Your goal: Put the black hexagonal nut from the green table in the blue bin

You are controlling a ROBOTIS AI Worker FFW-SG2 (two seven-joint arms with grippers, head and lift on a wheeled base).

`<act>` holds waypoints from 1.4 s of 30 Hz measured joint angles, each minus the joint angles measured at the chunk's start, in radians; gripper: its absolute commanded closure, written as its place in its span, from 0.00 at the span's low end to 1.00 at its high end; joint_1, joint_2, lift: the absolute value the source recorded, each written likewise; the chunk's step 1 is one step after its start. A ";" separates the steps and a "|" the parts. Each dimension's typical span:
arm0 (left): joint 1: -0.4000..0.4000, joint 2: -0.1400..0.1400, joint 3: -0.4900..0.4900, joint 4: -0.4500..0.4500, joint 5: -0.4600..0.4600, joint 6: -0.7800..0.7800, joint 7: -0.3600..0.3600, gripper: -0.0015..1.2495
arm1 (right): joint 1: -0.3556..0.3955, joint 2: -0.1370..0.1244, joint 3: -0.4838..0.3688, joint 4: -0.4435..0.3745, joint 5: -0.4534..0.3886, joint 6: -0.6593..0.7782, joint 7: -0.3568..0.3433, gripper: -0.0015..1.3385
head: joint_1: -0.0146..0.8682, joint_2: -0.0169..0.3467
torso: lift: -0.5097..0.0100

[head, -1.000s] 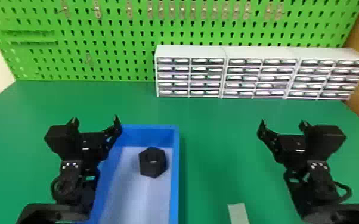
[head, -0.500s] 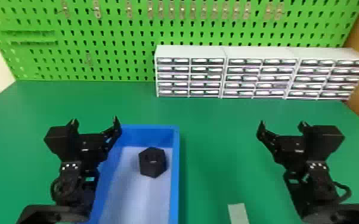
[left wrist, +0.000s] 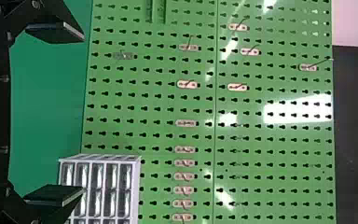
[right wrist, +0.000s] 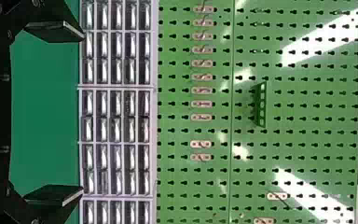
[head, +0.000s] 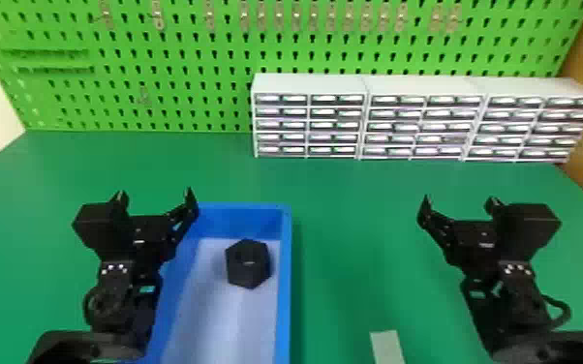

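black hexagonal nut (head: 248,264) is in the blue bin (head: 283,290), left claw (head: 155,193) and right claw (head: 459,198) spread, empty. Looks rigid, kinda hefty, maybe slick; I'd pinch opposite flats.

Head view, past second to now | change: none that can be made out, from the upper edge of the frame to its lower left and lower right
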 measured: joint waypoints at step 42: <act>-0.002 0.000 0.002 0.000 0.000 -0.001 0.000 0.11 | -0.008 0.000 -0.003 -0.002 0.009 -0.002 0.000 0.11 | 0.76 0.20 | 0.80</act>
